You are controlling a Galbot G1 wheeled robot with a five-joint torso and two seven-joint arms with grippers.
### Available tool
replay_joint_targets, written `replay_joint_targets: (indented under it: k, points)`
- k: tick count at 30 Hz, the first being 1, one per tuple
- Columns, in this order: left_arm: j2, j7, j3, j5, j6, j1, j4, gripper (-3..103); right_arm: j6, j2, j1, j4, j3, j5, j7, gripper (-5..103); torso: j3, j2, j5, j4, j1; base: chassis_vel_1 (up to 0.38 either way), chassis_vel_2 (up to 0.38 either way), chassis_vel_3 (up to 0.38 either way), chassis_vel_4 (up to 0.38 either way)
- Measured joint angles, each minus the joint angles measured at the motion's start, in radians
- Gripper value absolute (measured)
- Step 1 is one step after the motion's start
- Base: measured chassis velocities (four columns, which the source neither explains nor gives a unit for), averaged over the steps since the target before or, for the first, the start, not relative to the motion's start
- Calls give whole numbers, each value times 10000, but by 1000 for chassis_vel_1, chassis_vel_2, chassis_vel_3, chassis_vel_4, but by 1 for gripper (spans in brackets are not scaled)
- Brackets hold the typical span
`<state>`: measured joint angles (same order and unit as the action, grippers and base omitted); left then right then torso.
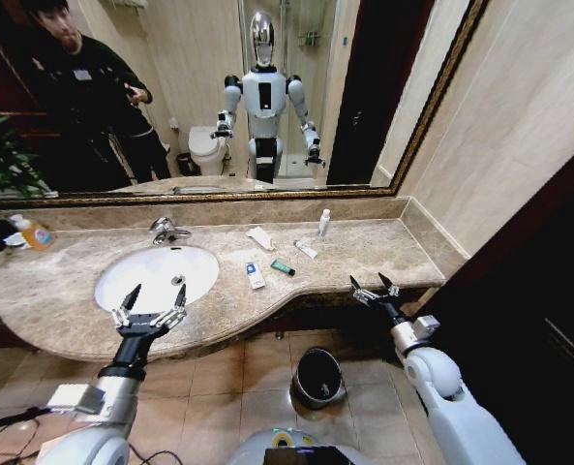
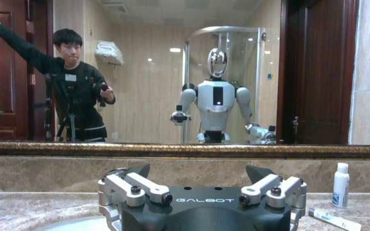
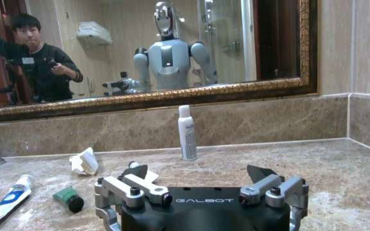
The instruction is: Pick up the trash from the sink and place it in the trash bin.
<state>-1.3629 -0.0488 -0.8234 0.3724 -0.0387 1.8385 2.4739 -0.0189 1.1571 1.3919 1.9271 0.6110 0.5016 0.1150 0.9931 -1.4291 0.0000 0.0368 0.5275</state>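
A white sink [image 1: 157,275] sits empty in the marble desk [image 1: 364,254], with trash [image 1: 283,267] scattered on the desk to its right, a black bin [image 1: 317,376] on the floor below, and the left gripper [image 1: 149,312] and right gripper [image 1: 374,289] spread open at the front edge.

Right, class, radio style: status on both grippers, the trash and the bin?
Left gripper open over sink. Right gripper open at counter edge. Trash, including tissue and white bottle, on countertop, untouched. Trash bin below, unobstructed.

"GALBOT" on both grippers' housings
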Motion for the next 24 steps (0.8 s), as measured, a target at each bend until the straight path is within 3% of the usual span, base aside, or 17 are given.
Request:
replay_joint_targets:
  k: [7, 15, 24]
  points:
    - [0, 0, 0, 0, 0, 0, 0, 100, -177, -59, -601, -301, -245, -35, 61, 100, 0, 0, 0, -1, 0, 0, 0, 0, 0]
    - [0, 0, 0, 0, 0, 0, 0, 100, -817, -92, -2853, -1514, -1380, -31, -68, 100, 1, 1, -1, 1, 0, 0, 0, 0, 0]
    - [0, 0, 1, 0, 0, -1, 0, 100, -847, 220, -4779, -3232, -2604, -365, -204, 100, 1, 1, 1, 1, 1, 0, 0, 0, 0]
